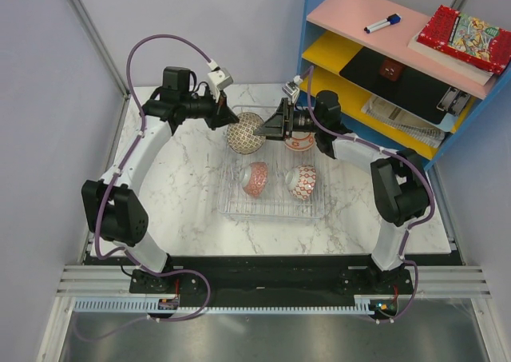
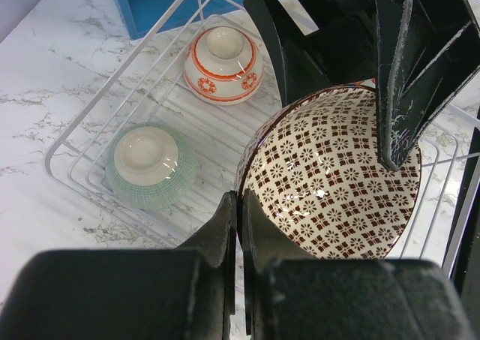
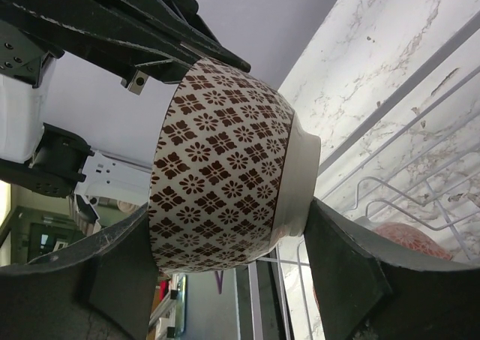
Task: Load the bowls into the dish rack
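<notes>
Bowl (image 2: 330,175) tight between left fingers (image 2: 217,239), right fingers (image 3: 345,269) apart at its two sides.

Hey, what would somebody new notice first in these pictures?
A brown-patterned bowl hangs in the air between both arms above the far end of the dish rack: the left gripper pinches its rim while the right gripper's fingers flank it. A red bowl already lies in the rack, and a bright blue shelf unit stands at far right.

Bowls: five. One brown-patterned bowl (image 1: 246,133), one orange-banded bowl (image 1: 300,144), one green bowl (image 2: 150,167), one red bowl (image 1: 255,178), one red-patterned bowl (image 1: 302,181). Dish rack (image 1: 275,215): one. Tools: two, left tool (image 1: 227,125) and right tool (image 1: 275,128). Shelf unit (image 1: 314,14): one.
</notes>
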